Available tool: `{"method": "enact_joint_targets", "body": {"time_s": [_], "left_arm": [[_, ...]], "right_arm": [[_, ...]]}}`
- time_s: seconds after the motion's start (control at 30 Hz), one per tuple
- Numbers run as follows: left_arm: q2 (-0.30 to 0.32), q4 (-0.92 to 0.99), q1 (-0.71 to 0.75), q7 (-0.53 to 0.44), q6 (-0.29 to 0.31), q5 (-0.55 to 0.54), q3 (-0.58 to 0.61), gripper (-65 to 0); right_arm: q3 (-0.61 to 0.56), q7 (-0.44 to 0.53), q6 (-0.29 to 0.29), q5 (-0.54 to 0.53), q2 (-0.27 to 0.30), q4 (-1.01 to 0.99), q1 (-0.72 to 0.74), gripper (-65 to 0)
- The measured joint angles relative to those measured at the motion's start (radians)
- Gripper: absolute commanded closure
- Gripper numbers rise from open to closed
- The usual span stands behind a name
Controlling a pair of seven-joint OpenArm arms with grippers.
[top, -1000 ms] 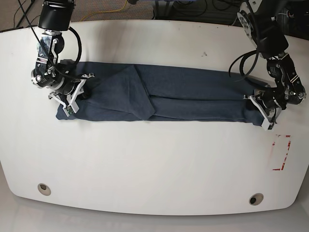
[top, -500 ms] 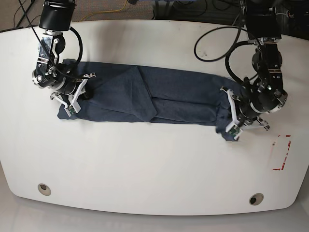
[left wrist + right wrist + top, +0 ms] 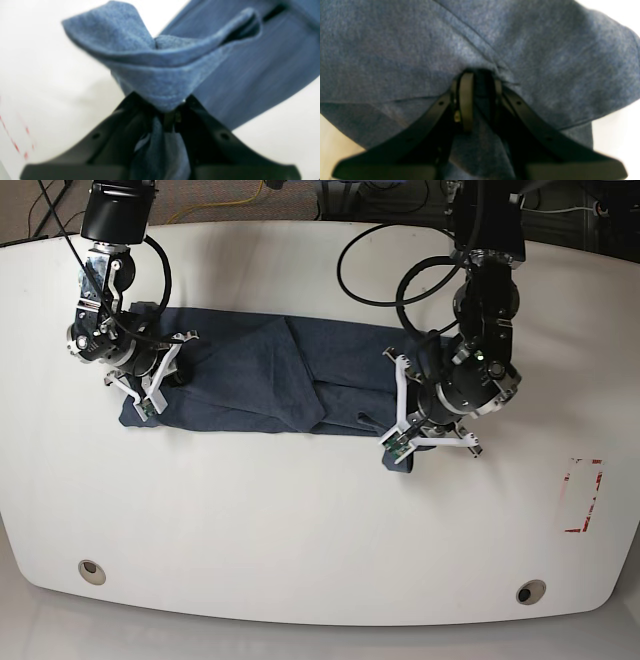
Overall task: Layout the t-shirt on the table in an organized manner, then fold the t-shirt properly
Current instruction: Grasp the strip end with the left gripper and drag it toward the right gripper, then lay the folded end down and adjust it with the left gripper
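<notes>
Two black grippers each pinch one end of the dark slate-blue heathered cotton t-shirt [image 3: 270, 385], which lies as a long folded band across the far half of the glossy white table [image 3: 300, 530]. The left gripper [image 3: 400, 445] is clamped on a raised bunch of hem [image 3: 160, 97], held above the band's near edge about two-thirds along. The right gripper [image 3: 150, 385] is nipped onto fabric at the opposite end, low on the cloth. The band's long axis runs between them, so the fold likely travels toward the right gripper. The knit looks soft, fuzzy and creased.
</notes>
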State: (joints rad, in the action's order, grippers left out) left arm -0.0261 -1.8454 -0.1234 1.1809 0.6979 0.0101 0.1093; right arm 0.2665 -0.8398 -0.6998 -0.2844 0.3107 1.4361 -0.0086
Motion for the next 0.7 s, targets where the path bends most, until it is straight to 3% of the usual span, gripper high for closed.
{"method": "enact_joint_targets", "body": {"time_s": [0.3, 0.7], "left_arm": [[-0.116, 0.048, -0.018, 0.001, 0.001, 0.08, 0.035, -2.8], [-0.122, 0.092, -0.015, 0.001, 0.0, 0.091, 0.033, -2.9]], "right_arm": [[0.0, 0.0, 0.0, 0.0, 0.0, 0.001, 0.0, -10.3], [0.0, -0.001, 0.0, 0.0, 0.0, 0.001, 0.0, -10.1]]}}
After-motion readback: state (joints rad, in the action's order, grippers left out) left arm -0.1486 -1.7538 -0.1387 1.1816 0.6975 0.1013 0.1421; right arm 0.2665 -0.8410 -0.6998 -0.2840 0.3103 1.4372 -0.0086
